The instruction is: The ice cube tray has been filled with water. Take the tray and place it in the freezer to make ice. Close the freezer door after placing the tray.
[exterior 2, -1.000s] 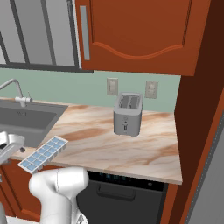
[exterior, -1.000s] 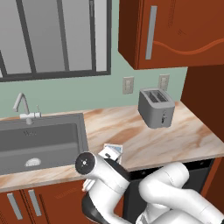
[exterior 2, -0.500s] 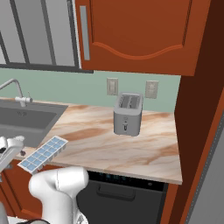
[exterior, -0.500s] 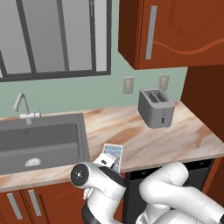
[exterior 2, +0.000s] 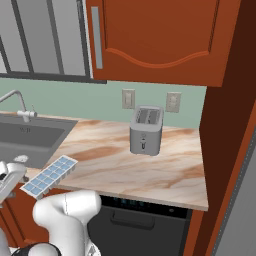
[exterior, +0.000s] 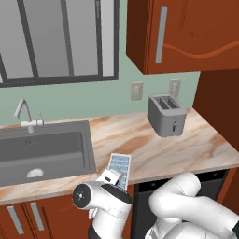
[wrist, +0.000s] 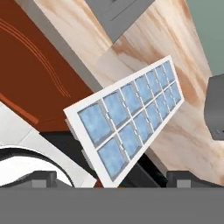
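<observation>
1 second on, sits lower in front of the tabletop [exterior: 154, 154], keeps the pincer [wrist: 113, 178] wide and empty astride the near end of the ice cube tray [wrist: 131, 127] overhanging the front edge beside the sink [exterior: 44, 151], likely about to grasp.

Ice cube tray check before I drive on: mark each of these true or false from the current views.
1. The flat white ice cube tray with pale-blue cells lies at the marble counter's front edge, right of the grey sink. True.
2. The tray sits inside the sink. False: it is on the counter beside it.
3. The gripper is clamped on the tray. False: its jaws stand open with the tray ahead of them.
4. A grey two-slot toaster stands near the wall outlets. True.
5. The toaster touches the tray. False: bare counter lies between them.
</observation>
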Motion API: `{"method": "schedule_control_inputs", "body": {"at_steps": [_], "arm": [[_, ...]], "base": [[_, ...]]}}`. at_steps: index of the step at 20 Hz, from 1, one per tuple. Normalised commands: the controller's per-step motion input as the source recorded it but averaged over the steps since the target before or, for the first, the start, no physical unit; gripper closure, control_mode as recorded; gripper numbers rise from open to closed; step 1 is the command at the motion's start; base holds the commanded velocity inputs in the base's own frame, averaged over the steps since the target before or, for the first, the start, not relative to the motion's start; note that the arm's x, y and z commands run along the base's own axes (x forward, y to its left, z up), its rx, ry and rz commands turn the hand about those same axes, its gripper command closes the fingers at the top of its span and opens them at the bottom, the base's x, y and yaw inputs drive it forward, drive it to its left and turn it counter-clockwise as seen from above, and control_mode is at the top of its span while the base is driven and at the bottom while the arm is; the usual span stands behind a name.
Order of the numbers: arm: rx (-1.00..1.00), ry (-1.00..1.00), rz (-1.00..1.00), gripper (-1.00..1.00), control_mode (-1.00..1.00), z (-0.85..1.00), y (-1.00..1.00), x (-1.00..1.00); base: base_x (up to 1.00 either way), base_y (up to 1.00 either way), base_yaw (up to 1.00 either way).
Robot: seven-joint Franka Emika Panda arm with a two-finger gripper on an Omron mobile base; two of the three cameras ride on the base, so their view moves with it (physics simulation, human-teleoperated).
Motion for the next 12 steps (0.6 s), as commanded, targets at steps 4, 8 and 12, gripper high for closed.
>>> {"method": "schedule_control_inputs", "body": {"at_steps": [4,8,12], "arm": [[-0.12,0.0,0.02,-1.0,-1.0,-0.12,0.19,0.0],[-0.18,-0.01,0.05,-1.0,-1.0,-0.03,0.07,0.0],[-0.19,-0.03,0.03,-1.0,-1.0,-0.06,0.0,0.0]], "base": [[0.0,0.0,0.0],[0.0,0.0,0.0],[0.0,0.0,0.0]]}}
